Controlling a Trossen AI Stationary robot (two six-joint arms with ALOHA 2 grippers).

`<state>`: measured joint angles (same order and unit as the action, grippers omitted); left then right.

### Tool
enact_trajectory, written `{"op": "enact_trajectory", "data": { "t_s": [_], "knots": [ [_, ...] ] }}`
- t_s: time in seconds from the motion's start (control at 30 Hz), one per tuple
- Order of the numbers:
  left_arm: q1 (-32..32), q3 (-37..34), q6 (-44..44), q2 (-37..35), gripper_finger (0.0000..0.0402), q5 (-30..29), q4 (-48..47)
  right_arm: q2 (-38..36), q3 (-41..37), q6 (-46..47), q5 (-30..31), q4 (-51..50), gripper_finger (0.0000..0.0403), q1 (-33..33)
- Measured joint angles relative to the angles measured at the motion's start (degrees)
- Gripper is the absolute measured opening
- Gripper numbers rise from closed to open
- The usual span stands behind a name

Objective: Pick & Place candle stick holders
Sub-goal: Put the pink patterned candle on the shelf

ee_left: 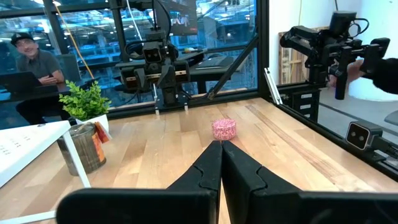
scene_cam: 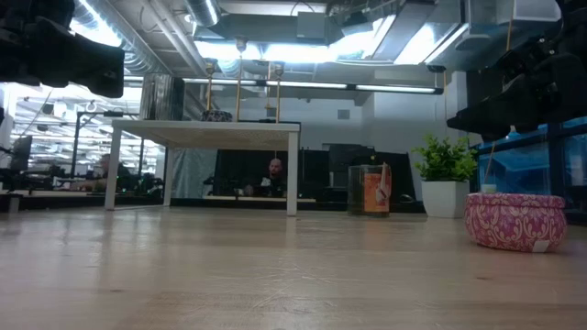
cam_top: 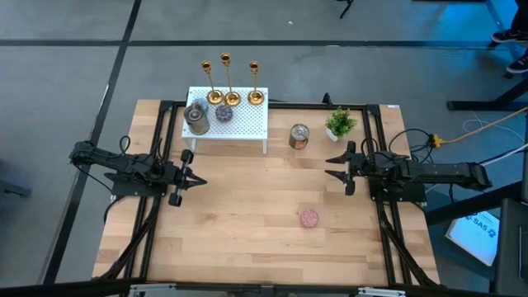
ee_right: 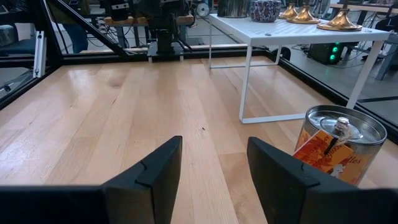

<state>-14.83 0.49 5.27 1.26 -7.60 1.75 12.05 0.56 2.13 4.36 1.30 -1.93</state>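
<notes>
Item: three gold candle stick holders (cam_top: 232, 81), standing upright in a row along the far edge of the small white shelf (cam_top: 239, 125) at the back of my counter (cam_top: 247, 223), stems vertical, bases close beside one another; a grey tin (cam_top: 196, 118) and a speckled disc (cam_top: 223, 113) share the shelf in front of them. Left gripper (cam_top: 198, 179): well above the counter at left, fingers pressed together, holding nothing. Right gripper (cam_top: 333, 163): at right, fingers standing apart, empty; a copper tin (cam_top: 299, 136) and a potted plant (cam_top: 340, 124) lie between it and the shelf's right end. A pink disc (cam_top: 309, 218) sits on the near counter, apart from both arms. Bearing: the holders lie beyond and inward of both grippers, across the shelf's depth. I judge my left arm the nearer, with a clearer path; either must reach over the front items and close across a vertical stem.
</notes>
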Motion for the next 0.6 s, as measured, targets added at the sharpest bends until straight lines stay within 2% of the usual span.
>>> {"op": "enact_trajectory", "data": {
  "t_s": [0.2, 0.37, 0.6],
  "knots": [
    [0.00, 0.00, -0.02, 0.01, 0.0006, -0.01, -0.01, 0.00, 0.00, 0.14, 1.22, 2.26, 0.0186, 0.00],
    [0.00, 0.00, -0.02, 0.00, 0.0004, -0.01, -0.01, 0.00, 0.00, 8.32, 0.12, 9.38, 0.0186, 0.00],
    [0.00, 0.00, -0.02, 0.02, 0.0008, -0.02, -0.01, 0.00, 0.00, 14.27, 0.06, 14.96, 0.0186, 0.13]
  ]
}}
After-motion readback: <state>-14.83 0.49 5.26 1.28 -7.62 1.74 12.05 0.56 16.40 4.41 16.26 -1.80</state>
